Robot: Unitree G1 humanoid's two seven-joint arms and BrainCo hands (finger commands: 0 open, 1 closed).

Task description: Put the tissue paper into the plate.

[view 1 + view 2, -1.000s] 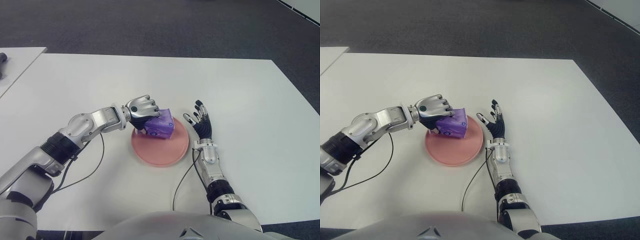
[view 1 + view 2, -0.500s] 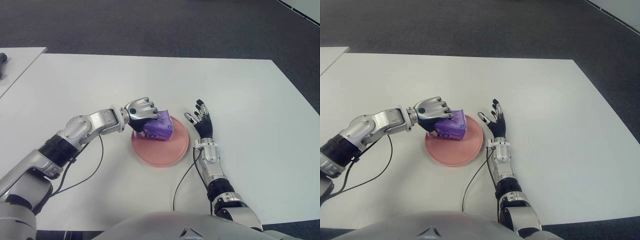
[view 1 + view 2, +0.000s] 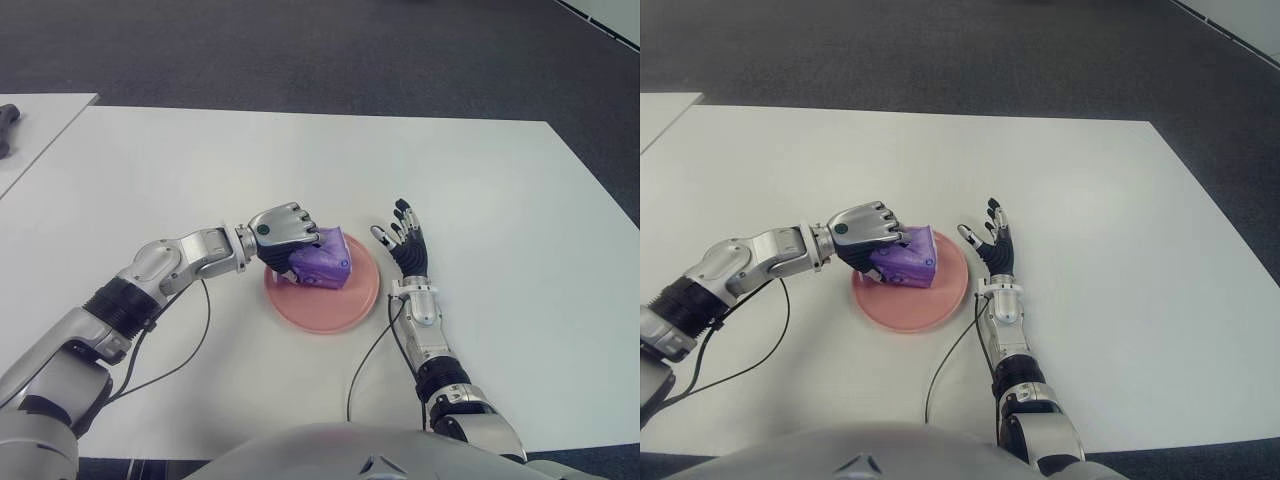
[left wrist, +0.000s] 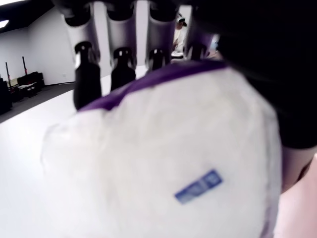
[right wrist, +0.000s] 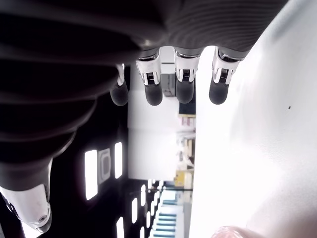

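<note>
left hand [image 3: 285, 228] curled tight around the tissue paper [image 3: 322, 262], knuckles on top, fingers wrapped over the pack's far side. pack sits low over the left part of the plate [image 3: 345, 305], its bottom looks to be touching the plate surface but contact is hard to confirm. tissue paper is a soft purple pack with small darker printed marks, squashed a bit by the grip; in the left wrist view its underside [image 4: 163, 168] reads pale white with a purple edge and a small blue label, dark fingertips [image 4: 87, 74] hooked over the top edge. plate is round, pink, shallow, on the white table [image 3: 500, 180] near the robot's front. left forearm stretches in from the left, black cable hanging under it onto the table.

right hand [image 3: 404, 240] just right of the plate, palm inward, fingers spread and relaxed, holding nothing; right wrist view shows the fingertips [image 5: 183, 84] extended and apart. it is close to the plate rim but not touching it.
</note>
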